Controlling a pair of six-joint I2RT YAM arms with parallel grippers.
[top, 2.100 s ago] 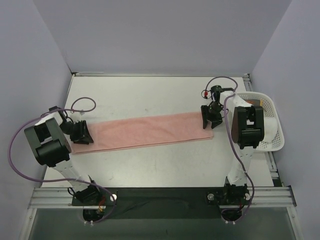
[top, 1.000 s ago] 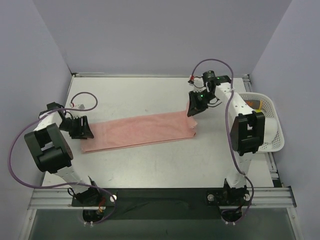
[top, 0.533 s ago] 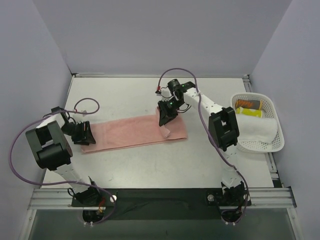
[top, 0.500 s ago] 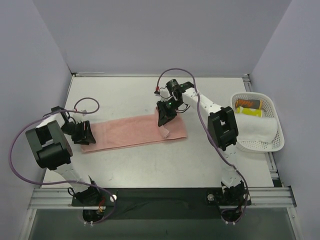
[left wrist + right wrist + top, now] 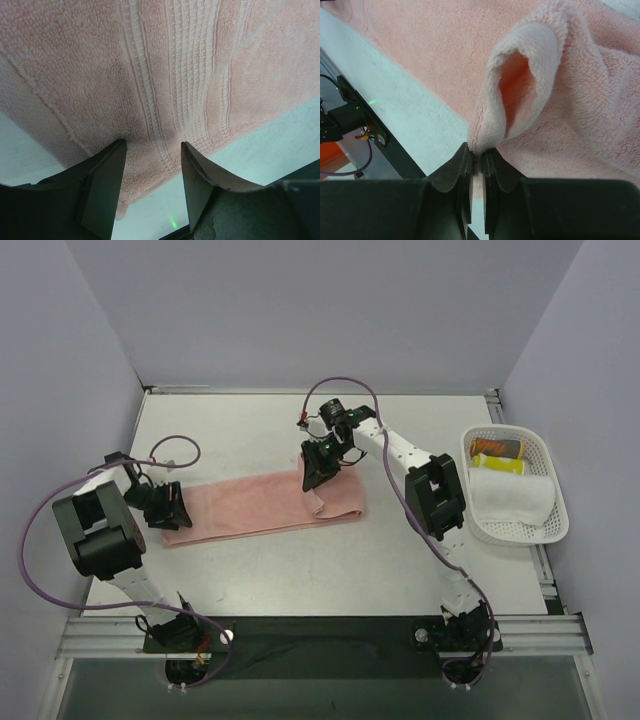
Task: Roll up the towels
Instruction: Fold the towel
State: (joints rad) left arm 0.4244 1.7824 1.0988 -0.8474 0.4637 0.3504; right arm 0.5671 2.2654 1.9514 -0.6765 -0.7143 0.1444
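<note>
Top external view: the pink towel (image 5: 250, 508) lies across the left and middle of the counter (image 5: 300, 570), and it is clearly shorter than it was two seconds ago. Back then it lay flat, with its right end close to the basket. That end has since been picked up and carried leftward over the rest of the cloth, so the right part is now doubled over and the fold marks the towel's new right edge.

The right fingers (image 5: 462, 162) are clamped together on the lifted hem. In the right wrist view the cloth curls into an open loop just above the pinch, with flat towel beneath it. I'd call this the first turn of the roll, still loose and more of a fold than a tight coil. It will need tucking down before I roll further.

At the far left end, the left fingers (image 5: 102, 175) stand apart with their tips on the ribbed border, gripping nothing. As far as I can judge, they are pinning that end down. The left edge has crept a little to the right since the pull began, so the hold has not been perfect.

The white towel (image 5: 510, 502) sits bundled in the basket (image 5: 545, 455) at the right edge, well apart from all this. It is not yet laid out on the counter.
</note>
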